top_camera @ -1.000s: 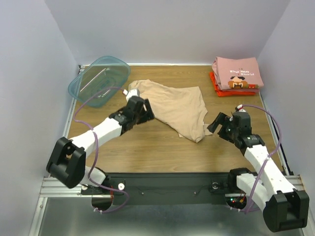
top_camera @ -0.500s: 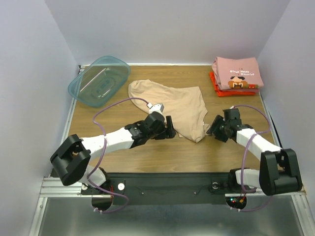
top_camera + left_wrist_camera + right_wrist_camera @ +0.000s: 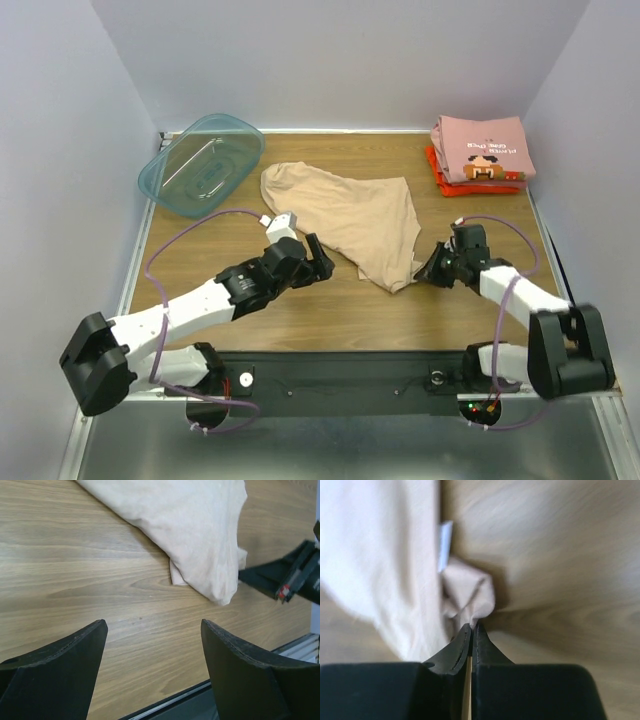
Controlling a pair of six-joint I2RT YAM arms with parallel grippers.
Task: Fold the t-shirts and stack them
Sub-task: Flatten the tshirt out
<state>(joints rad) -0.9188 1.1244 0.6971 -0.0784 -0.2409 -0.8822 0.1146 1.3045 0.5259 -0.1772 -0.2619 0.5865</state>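
Right gripper (image 3: 471,626) clamped on tan t-shirt (image 3: 385,555) corner, left gripper (image 3: 152,623) spread wide near its hem; pull outward gently, flattening cloth.

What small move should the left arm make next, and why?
Probably move the left gripper forward to the near edge of the tan shirt and close on it. Its jaws stand open over the table, short of the cloth, while the right gripper seems shut on a corner of that crumpled shirt. Two grips would let it be spread flat.
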